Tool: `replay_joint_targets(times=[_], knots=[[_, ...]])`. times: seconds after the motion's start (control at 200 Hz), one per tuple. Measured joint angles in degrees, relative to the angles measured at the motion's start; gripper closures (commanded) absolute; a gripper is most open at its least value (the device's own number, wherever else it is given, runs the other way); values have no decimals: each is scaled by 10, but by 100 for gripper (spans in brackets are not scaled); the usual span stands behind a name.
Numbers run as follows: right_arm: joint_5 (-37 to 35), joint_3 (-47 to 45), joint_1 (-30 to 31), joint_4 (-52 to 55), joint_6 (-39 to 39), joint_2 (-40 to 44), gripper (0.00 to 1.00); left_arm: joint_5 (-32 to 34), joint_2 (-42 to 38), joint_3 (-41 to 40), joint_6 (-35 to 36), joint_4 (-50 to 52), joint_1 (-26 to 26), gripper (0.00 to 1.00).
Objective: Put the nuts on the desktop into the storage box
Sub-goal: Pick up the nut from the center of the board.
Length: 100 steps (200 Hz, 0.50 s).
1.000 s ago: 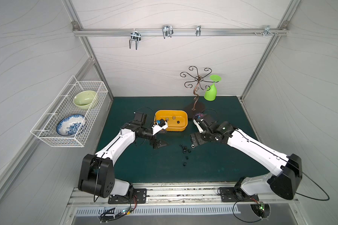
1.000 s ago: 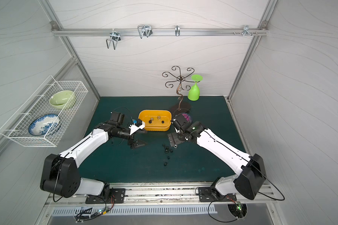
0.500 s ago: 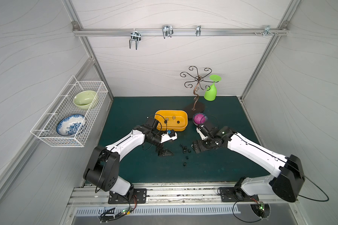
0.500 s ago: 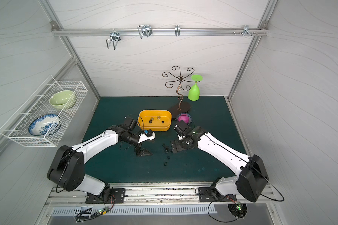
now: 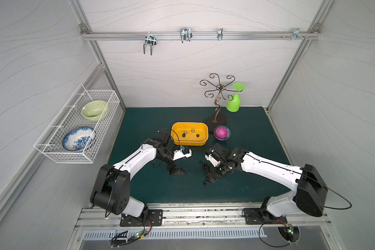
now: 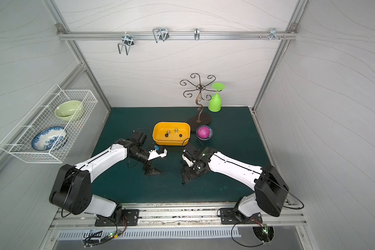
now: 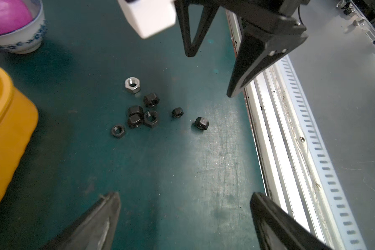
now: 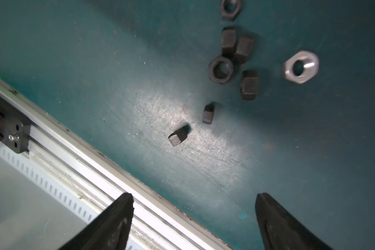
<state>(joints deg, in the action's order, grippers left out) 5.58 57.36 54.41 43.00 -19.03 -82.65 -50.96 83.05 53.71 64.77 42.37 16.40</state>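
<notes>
both arms have come away from the storage box [image 5: 189, 141] in the last second. the left claw [image 5: 178, 171], which was up at the box's front corner, now hangs low over the bench [image 5: 152, 190] out in front of the box, jaws spread wide and empty. the right claw [image 5: 210, 175] has slid further out from the box too, onto the patch where the loose pieces lie. its jaws are also apart, with nothing between them.

the nuts [image 7: 143, 112] still to be moved lie on the bench in front of the box, off its corner nearest the small bowl [image 5: 222, 132]. eight show in the left wrist view: seven black ones and one silver nut [image 7: 132, 85]. most are bunched and touching, and two strays sit a little further from the box. four more already rest inside the box.

this reads as the turn between a drop and the next pick. the left arm looks done with a delivery, and the right seems lined up over the strays, which stand clear of the bunch and should be easier to pinch. most of the job remains.
</notes>
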Motion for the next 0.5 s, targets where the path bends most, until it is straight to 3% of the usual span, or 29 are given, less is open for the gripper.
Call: replay_joint_targets(times=[0.31,0.5], knots=[[55,-3,9,-29,50,-66,28,-2,-70,-48,19,35,-76,1],[47,22,29,-29,73,-114,31,-3,-98,-71,25,48,-130,1]])
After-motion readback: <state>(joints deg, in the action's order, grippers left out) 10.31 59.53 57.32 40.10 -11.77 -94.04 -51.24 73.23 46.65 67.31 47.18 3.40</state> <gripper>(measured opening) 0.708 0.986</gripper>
